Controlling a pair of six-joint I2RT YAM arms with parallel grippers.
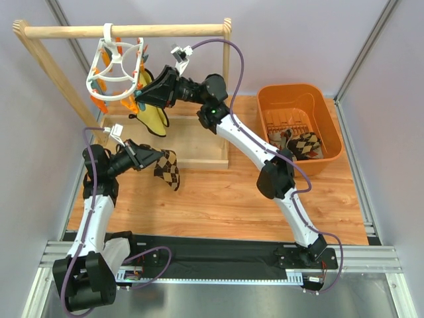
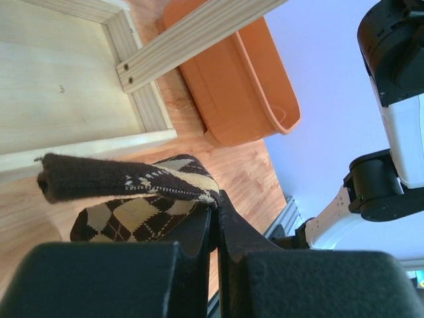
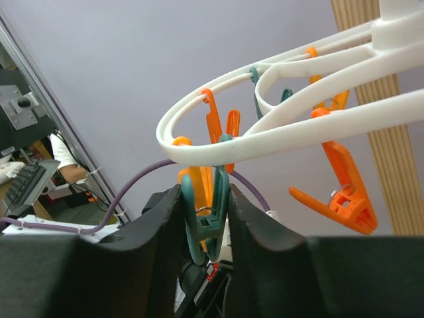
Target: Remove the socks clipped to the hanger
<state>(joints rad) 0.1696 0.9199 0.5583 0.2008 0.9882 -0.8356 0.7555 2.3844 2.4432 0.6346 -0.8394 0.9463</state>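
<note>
The white ring hanger (image 1: 109, 71) hangs by its hook from the wooden rail, with orange and teal clips dangling. A yellow sock with dark trim (image 1: 156, 118) hangs under its right side. My right gripper (image 1: 141, 94) is at that side; in the right wrist view it (image 3: 207, 199) is shut on a teal clip (image 3: 202, 222) under the white ring (image 3: 278, 132). My left gripper (image 1: 159, 159) is shut on an argyle sock (image 1: 169, 171) and holds it low in front of the frame's base. The left wrist view shows the sock (image 2: 132, 192) pinched at the jaw tips (image 2: 215, 207).
An orange basket (image 1: 268, 99) at the right holds argyle socks (image 1: 306, 144); it also shows in the left wrist view (image 2: 238, 73). The wooden rail frame (image 1: 132, 30) and its base tray (image 1: 199, 142) stand at the back left. Walls and metal rails close in the table.
</note>
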